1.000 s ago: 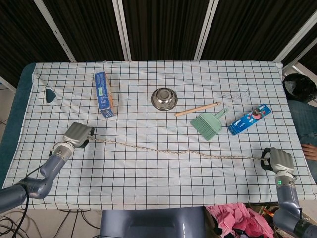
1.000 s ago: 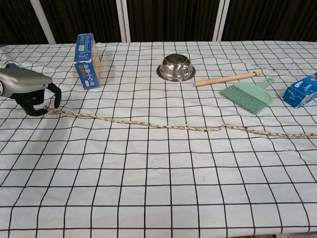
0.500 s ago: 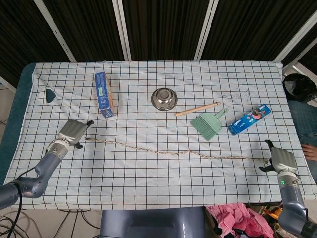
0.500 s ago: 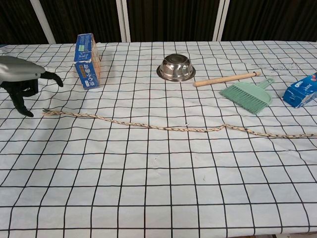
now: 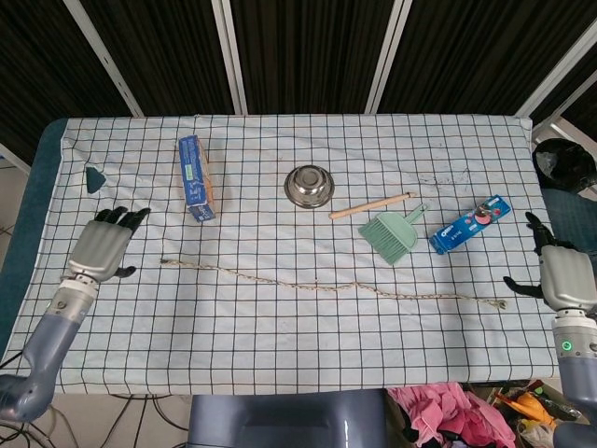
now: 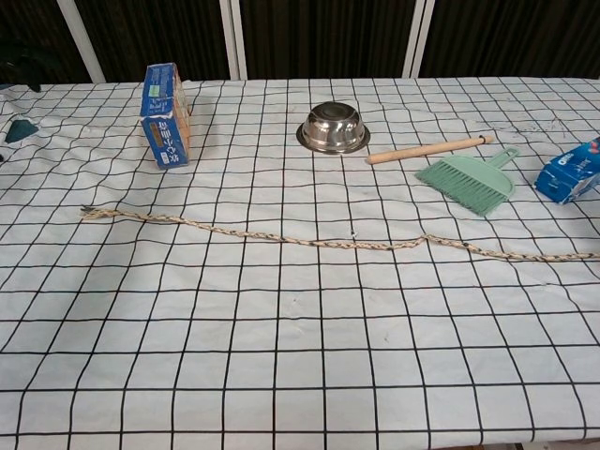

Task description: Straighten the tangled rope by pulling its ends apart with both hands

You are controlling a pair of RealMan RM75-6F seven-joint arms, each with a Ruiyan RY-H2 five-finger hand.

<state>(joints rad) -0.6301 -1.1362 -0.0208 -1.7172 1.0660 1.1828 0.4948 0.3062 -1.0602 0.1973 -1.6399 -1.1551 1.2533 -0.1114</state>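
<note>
The rope (image 5: 326, 285) lies stretched nearly straight across the checked tablecloth, from its left end near the left side to its right end near the right edge; the chest view shows the same rope (image 6: 319, 241) running off the right edge of the picture. My left hand (image 5: 101, 245) hovers left of the rope's left end, fingers spread, holding nothing. My right hand (image 5: 557, 273) is at the table's right edge, fingers apart and empty, clear of the rope's right end. Only my left hand's fingertips show in the chest view.
A blue box (image 5: 197, 177) stands at the back left. A steel bowl (image 5: 309, 185) sits mid-table, with a wooden stick (image 5: 369, 205), a green hand brush (image 5: 394, 233) and a blue snack packet (image 5: 470, 224) to its right. A small dark green piece (image 5: 94, 177) lies far left.
Both hands let go of the rope ends and drew away outward, the left to the left, the right to the right. The rope stays stretched on the cloth.
</note>
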